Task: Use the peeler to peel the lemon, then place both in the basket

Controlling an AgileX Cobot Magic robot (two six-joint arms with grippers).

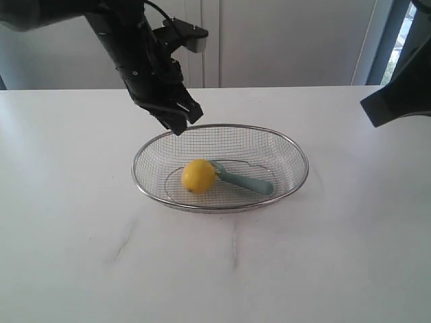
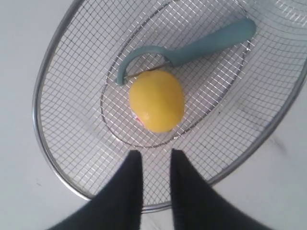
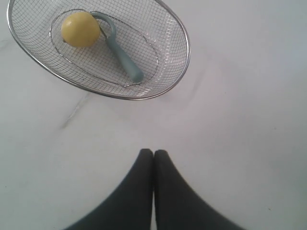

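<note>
The yellow lemon [image 1: 199, 176] lies inside the wire-mesh basket [image 1: 222, 126], left of its middle. The teal-handled peeler [image 1: 246, 180] lies beside it, its blade head touching the lemon and its handle pointing right. My left gripper [image 1: 183, 121] hangs above the basket's back-left rim; its jaws stand a little apart with nothing between them. From the left wrist, the lemon [image 2: 157, 101] and peeler [image 2: 201, 45] sit beyond the open gripper [image 2: 156, 152], over the basket [image 2: 34, 103]. My right gripper [image 3: 153, 152] is shut and empty above bare table, well away from the basket [image 3: 184, 57], lemon [image 3: 80, 28] and peeler [image 3: 122, 55].
The basket stands on a white table [image 1: 81, 256] with faint grey streaks. The right arm's dark body [image 1: 397, 101] shows at the right edge of the exterior view. A white wall and a window frame lie behind the table.
</note>
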